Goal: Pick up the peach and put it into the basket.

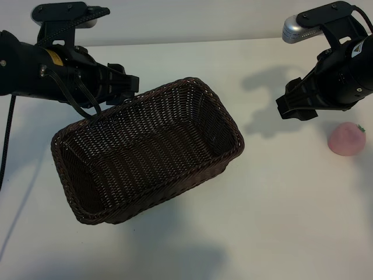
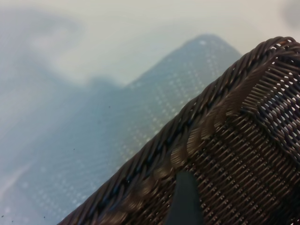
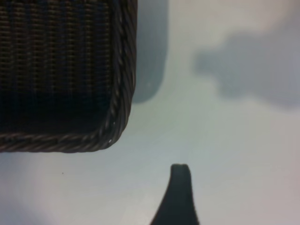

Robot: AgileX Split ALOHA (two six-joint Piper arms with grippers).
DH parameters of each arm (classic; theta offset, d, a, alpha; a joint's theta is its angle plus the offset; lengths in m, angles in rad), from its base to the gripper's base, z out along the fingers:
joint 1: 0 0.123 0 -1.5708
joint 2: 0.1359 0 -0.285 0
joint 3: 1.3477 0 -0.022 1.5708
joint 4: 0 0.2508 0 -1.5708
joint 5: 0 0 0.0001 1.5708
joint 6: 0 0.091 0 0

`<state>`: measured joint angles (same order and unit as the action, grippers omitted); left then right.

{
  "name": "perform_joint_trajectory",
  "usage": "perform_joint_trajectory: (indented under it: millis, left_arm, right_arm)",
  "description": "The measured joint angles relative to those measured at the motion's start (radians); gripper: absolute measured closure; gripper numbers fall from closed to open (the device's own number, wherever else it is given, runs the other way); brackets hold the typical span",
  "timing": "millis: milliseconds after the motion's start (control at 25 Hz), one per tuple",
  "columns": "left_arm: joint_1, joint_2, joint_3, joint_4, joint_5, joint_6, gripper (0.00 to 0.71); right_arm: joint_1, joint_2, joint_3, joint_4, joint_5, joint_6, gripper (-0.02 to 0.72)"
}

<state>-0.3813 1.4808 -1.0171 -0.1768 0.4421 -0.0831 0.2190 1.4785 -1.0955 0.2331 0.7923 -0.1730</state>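
The pale-pink peach (image 1: 346, 139) lies on the white table at the far right, outside the basket. The dark-brown wicker basket (image 1: 145, 157) stands empty left of centre. My right gripper (image 1: 287, 108) hangs open above the table, left of the peach and a little behind it, holding nothing. One of its fingers (image 3: 178, 197) shows over bare table beside a basket corner (image 3: 56, 70); the peach is out of that view. My left gripper (image 1: 131, 86) is open over the basket's back-left rim, with one finger (image 2: 185, 201) above the inner wall (image 2: 243, 140).
The white table (image 1: 280, 221) stretches in front of and to the right of the basket. Shadows of the arms fall on it near the right arm. Nothing else lies on the table.
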Motion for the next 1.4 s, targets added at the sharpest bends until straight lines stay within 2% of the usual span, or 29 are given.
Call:
perform_joint_trajectory:
  millis: [1040, 1400]
  left_arm:
    - [0.0, 0.0, 0.0, 0.0, 0.0, -0.001, 0.116]
    - [0.0, 0.0, 0.0, -0.007, -0.043, -0.003, 0.117]
  right_arm:
    - [0.0, 0.0, 0.0, 0.001, -0.007, 0.0, 0.108]
    - [0.0, 0.0, 0.0, 0.001, -0.014, 0.0, 0.108]
